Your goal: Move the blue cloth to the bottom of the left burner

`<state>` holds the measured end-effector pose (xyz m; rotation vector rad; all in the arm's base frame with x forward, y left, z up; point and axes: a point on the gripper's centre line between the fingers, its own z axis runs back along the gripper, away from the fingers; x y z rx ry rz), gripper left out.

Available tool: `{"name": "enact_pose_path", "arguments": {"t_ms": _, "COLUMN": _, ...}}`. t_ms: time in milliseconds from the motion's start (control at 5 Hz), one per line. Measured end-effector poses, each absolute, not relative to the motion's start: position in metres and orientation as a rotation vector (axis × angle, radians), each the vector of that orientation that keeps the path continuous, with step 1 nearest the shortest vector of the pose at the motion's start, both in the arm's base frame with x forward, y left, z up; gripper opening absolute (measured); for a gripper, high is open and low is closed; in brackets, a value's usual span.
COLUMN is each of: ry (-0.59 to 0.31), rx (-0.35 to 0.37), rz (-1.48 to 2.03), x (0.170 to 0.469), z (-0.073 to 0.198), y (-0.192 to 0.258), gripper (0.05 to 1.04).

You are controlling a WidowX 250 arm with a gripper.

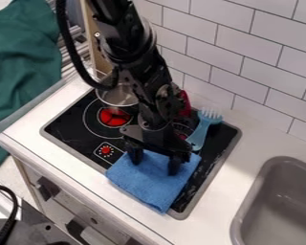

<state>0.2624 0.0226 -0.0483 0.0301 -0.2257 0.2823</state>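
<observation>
Gripper (155, 161): fingers apart, tips down at the cloth, presumably pressing on the fabric to slide it.
Blue cloth (151, 184): spread beneath the gripper, overlapping the cooktop's (69, 128) front rim.
Left burner (114, 117): up-left of the gripper; pot (119, 95) behind, so the near side suits the cloth.

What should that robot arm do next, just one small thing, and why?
Probably slide the blue cloth toward the left burner with open fingers: the fingers stand apart over it, and it lies down and to the right of the left burner.
</observation>
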Motion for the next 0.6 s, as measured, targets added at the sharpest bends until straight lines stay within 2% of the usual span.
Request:
{"name": "enact_pose_path", "arguments": {"t_ms": 200, "ry": -0.22, "rx": 0.034, "rz": 0.306, "x": 0.263, "z": -0.049, "y": 0.035, "gripper": 1.001}}
{"name": "enact_pose_path", "arguments": {"t_ms": 600, "ry": -0.23, "rx": 0.056, "rz": 0.334, "x": 0.276, "z": -0.05, "y": 0.088, "gripper": 0.999}}
